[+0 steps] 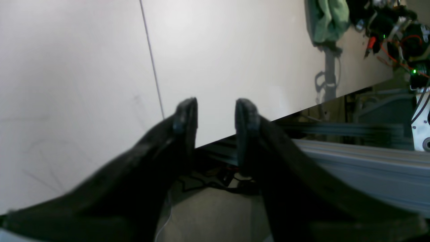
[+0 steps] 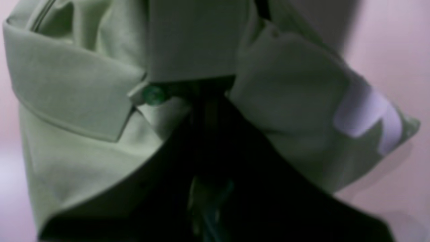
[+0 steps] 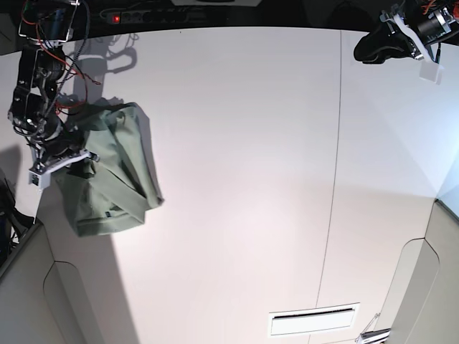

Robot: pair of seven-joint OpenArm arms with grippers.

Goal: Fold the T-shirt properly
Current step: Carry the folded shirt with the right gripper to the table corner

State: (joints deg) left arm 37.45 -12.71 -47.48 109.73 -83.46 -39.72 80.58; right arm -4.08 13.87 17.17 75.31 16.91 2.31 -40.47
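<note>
The pale green T-shirt (image 3: 115,175) is bunched at the table's left side. My right gripper (image 3: 72,152) is shut on it near the collar. The right wrist view shows the dark fingers (image 2: 215,141) closed into the cloth (image 2: 80,141) beside the collar flap, a green button (image 2: 153,95) and a white label (image 2: 366,111). My left gripper (image 1: 215,116) is open and empty, over the table's far right corner (image 3: 376,44). From there the T-shirt (image 1: 327,20) shows far away.
A thin seam (image 3: 333,179) runs down the white table. A power strip (image 3: 154,14) lies along the back edge. A slot (image 3: 312,320) is cut near the front. Past the table edge (image 1: 302,111) lies an aluminium rail (image 1: 352,158) and cables.
</note>
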